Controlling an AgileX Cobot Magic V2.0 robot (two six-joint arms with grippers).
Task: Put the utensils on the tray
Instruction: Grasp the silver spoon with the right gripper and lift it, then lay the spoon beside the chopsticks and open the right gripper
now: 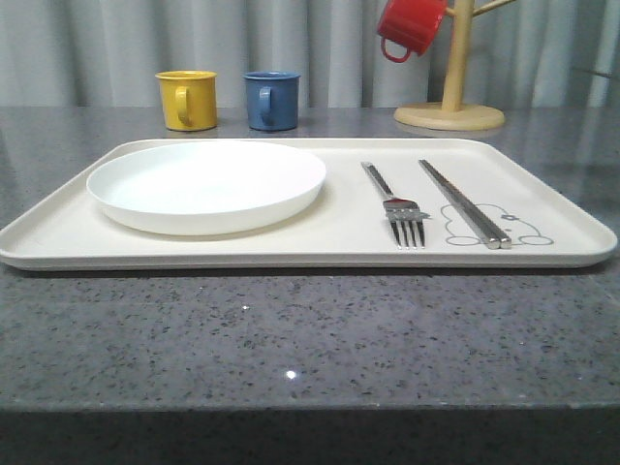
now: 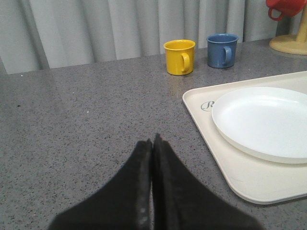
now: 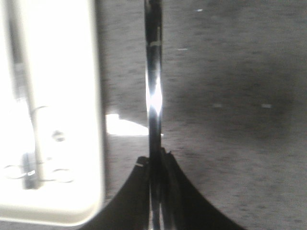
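Two grippers are seen from their wrist cameras. Right gripper (image 3: 154,160) has its dark fingers (image 3: 132,191) pinched on a slim shiny metal utensil (image 3: 153,86), seen edge-on, so that it runs straight out from the fingertips over the grey counter (image 3: 230,96); which utensil it is cannot be told from this blurred view. It hangs just beside the tray's rim (image 3: 93,120), outside the tray, not over it. Left gripper (image 2: 152,143) has its black fingers (image 2: 136,182) pressed together with nothing between them, above bare counter and apart from the tray's near corner. In the front view the cream tray (image 1: 542,208) lies flat on the counter, wide side toward the camera. On its left half sits the white plate (image 1: 206,184), inside the rim. On the right half lies the fork (image 1: 395,205), tines pointing toward the camera, and just beside it, to its right, the chopsticks (image 1: 463,202), side by side and touching each other, their near ends resting on the grey rabbit drawing (image 1: 523,231). Fork and chopsticks are apart from each other and from the plate. Behind the tray stand a yellow mug (image 1: 187,99) and a blue mug (image 1: 270,100), near each other, and to the right a wooden mug stand (image 1: 451,87) with a red mug (image 1: 409,27) hanging from a peg.
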